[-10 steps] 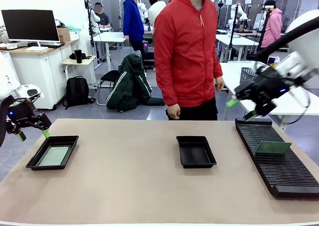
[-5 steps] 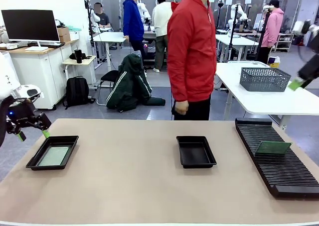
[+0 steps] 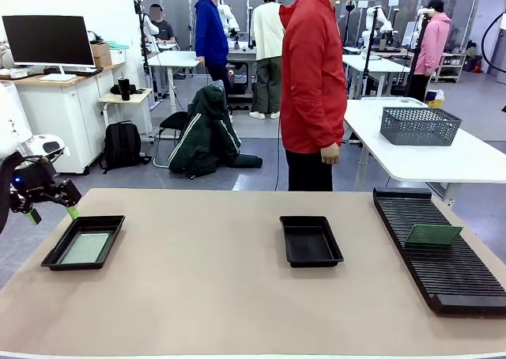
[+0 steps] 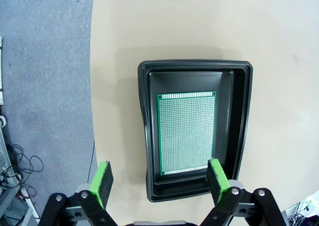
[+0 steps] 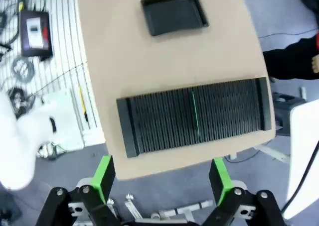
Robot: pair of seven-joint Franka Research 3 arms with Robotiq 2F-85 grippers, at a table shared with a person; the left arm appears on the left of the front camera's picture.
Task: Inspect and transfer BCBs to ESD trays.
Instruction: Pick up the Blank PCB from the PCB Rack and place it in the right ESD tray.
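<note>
The left gripper (image 4: 159,180) hangs with its jaws spread wide and nothing between the green pads (image 4: 103,178). In its wrist view they frame the bottom edge of the left ESD tray (image 4: 247,111), the right-hand pad overlapping the tray's lower right corner. A BCB (image 4: 186,133) lies flat on that tray's floor, long side running up the frame, with a black margin all around it. In the front view this gripper sits at the left edge of the frame, just above and left of the tray's far corner. The right gripper (image 5: 162,178) is equally wide open and empty, and looks down from high above the edge of the tan table (image 3: 205,296). Across the middle of its wrist view runs the long black ribbed rack (image 5: 149,121), with a second BCB (image 5: 195,114) standing on edge in a slot as a thin green line. The middle ESD tray (image 5: 174,13) lies empty at the top of that frame. In the front view the rack fills the lower right, and a person (image 3: 315,82) in a red jacket stands beyond the table's far edge, upper centre. A dark mesh basket (image 3: 420,126) rests on a white table (image 3: 474,161) at the right.
</note>
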